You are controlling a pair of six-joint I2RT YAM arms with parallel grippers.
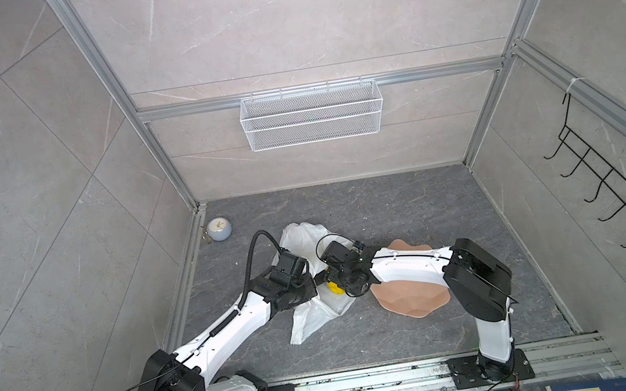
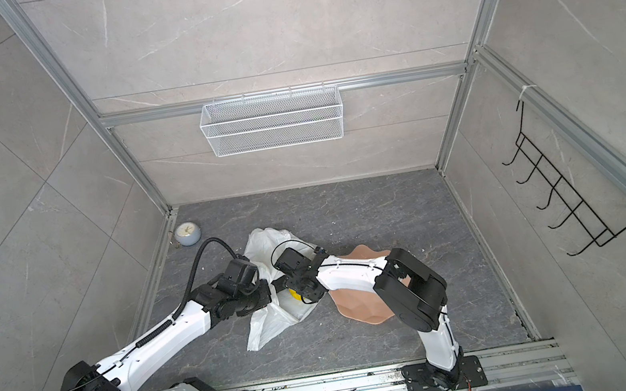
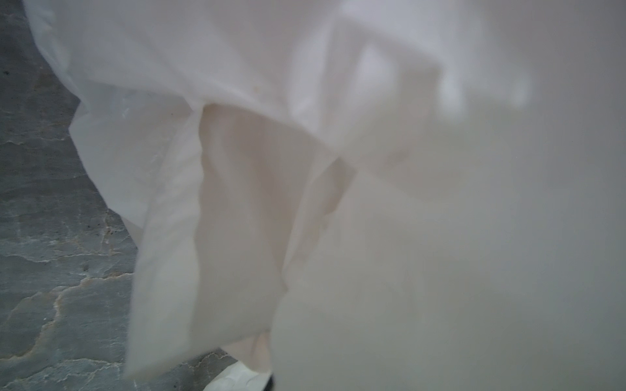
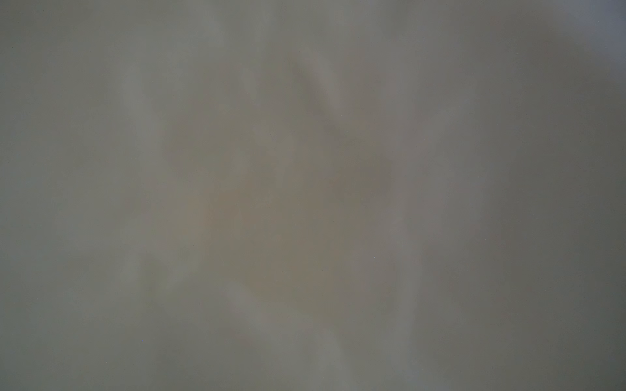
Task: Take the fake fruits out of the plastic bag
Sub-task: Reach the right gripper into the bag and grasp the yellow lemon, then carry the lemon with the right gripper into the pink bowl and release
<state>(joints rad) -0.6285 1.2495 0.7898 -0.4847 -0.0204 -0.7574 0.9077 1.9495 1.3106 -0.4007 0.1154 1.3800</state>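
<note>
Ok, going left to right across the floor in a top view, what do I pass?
small round clock → plastic bag → pink plate

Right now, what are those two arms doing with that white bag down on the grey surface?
The robot is working at the plastic bag to get fake fruits out of it. The left gripper is shut and appears to pinch the bag's edge, holding it up. The right gripper reaches into the opening, right by a yellow fruit. Whether it grips that fruit is hidden. No fruit shows on the pink plate beside the bag.
</note>
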